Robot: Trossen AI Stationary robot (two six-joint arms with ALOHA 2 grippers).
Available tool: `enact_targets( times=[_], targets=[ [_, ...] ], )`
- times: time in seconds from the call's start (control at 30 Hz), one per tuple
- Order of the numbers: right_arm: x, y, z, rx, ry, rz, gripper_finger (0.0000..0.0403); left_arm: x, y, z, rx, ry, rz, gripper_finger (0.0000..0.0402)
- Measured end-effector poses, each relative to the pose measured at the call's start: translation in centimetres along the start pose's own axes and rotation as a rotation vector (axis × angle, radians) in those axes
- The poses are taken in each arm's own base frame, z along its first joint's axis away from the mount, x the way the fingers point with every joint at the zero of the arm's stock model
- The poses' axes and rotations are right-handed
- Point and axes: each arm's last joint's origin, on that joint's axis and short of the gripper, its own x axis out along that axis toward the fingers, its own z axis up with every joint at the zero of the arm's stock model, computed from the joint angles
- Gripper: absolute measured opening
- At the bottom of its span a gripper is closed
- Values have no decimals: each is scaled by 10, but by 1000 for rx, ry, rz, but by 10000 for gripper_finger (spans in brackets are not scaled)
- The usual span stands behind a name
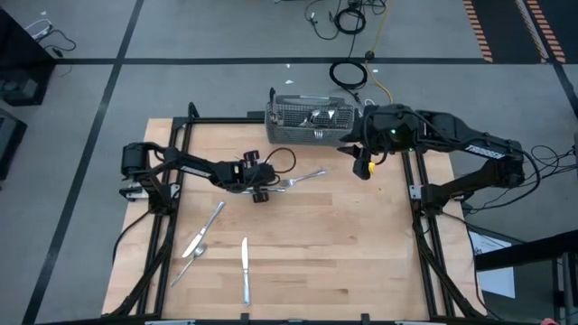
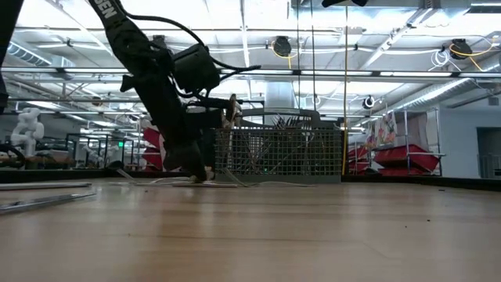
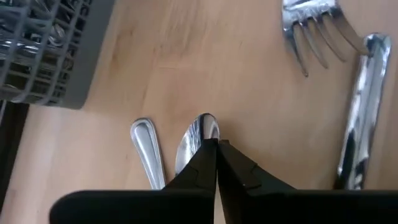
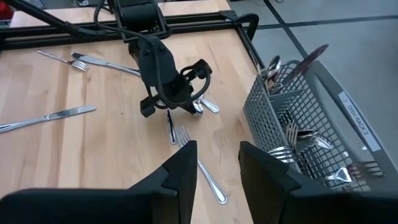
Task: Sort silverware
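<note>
Look at your left gripper (image 3: 216, 146) first: its fingers are pressed together at the tips, down on the bench (image 1: 298, 262) near the middle of its far half. From the left wrist view they meet right at the rounded end of a piece of silverware (image 3: 198, 138), but you cannot tell whether that spoon's bowl is truly pinched or only touched, since the fingers cover the rest of it. A handle (image 3: 147, 149) lies just beside it, and a fork (image 3: 317, 34) with another piece (image 3: 359, 112) lies close by; both run out of that picture.

Your right gripper (image 4: 216, 163) hovers above the far right part of the bench, just beside the wire-mesh basket (image 1: 307, 122) that sits at the far edge. Its fingers are spread with a clear gap and nothing between them.

In the basket, several forks and spoons (image 4: 298, 140) stand in the compartments; which compartment holds which is hard to make out.

Toward the near left corner, you have a table knife (image 1: 244, 268), another knife (image 1: 206, 229) and a fork (image 1: 191, 259) lying loose, the fork's head right against one knife.

From the low view the left arm (image 2: 160, 94) hides the pieces under it.
</note>
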Motion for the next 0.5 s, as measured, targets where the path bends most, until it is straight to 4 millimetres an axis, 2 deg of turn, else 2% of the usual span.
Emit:
enact_targets(
  times=[0.07,0.23,0.5],
  targets=[
    [-3,1,0,-3,-11,6,109,-3,1,3,2,18,-6,5],
    [-22,-1,-2,10,-60,8,109,-16,7,26,-24,9,-26,3],
    [-71,-11,-13,27,-162,-93,109,-52,19,64,-130,12,-137,1]
  ],
)
